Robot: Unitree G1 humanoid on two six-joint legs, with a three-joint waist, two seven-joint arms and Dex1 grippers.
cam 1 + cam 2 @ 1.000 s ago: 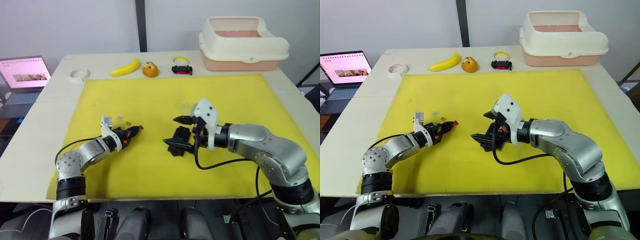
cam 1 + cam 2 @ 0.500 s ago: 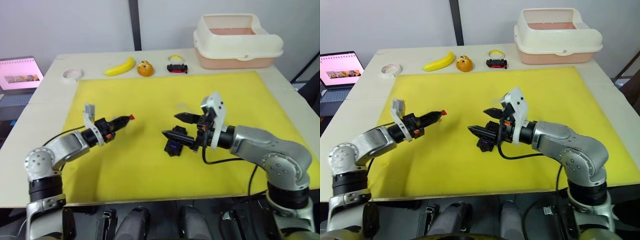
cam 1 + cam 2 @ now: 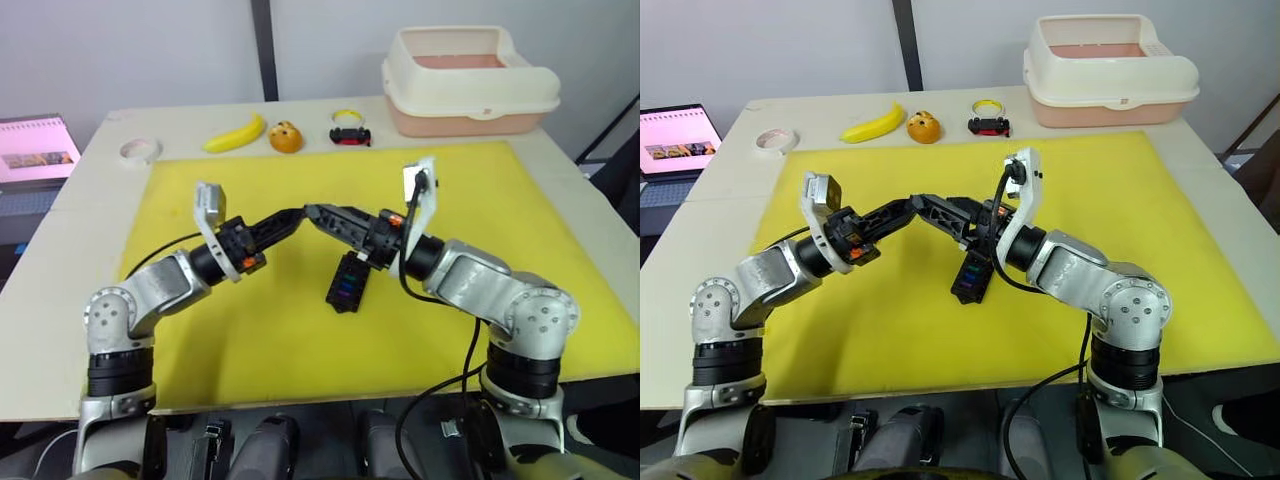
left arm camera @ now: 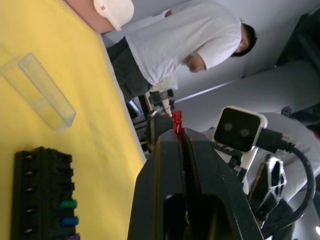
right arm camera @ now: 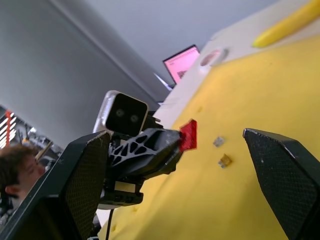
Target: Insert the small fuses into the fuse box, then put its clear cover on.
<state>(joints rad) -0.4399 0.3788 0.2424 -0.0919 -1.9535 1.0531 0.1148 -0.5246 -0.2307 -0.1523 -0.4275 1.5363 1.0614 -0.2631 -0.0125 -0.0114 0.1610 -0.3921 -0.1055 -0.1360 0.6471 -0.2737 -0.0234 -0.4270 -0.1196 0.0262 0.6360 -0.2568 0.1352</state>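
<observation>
The black fuse box (image 3: 347,283) lies mid-mat, and green, blue and purple small fuses sit in its slots (image 4: 42,195). The clear cover (image 4: 40,92) lies on the mat just beyond it. My left gripper (image 3: 293,214) is raised above the mat and shut on a red fuse (image 4: 176,120). My right gripper (image 3: 314,211) is open and meets it tip to tip. In the right wrist view the red fuse (image 5: 188,135) sits between the right gripper's spread fingers. A grey fuse (image 5: 218,141) and a brownish fuse (image 5: 225,160) lie loose on the mat.
Along the table's far edge are a tape roll (image 3: 138,150), a banana (image 3: 236,133), an orange toy (image 3: 285,136), a small toy car (image 3: 348,137) and a white bin (image 3: 468,80). A laptop (image 3: 35,150) sits far left. A person in a white shirt (image 4: 185,45) stands beyond the table.
Both arms have risen from the mat and their tips have come together above the fuse box. The left gripper carried the red fuse up and rightward. The right gripper has left the fuse box.
</observation>
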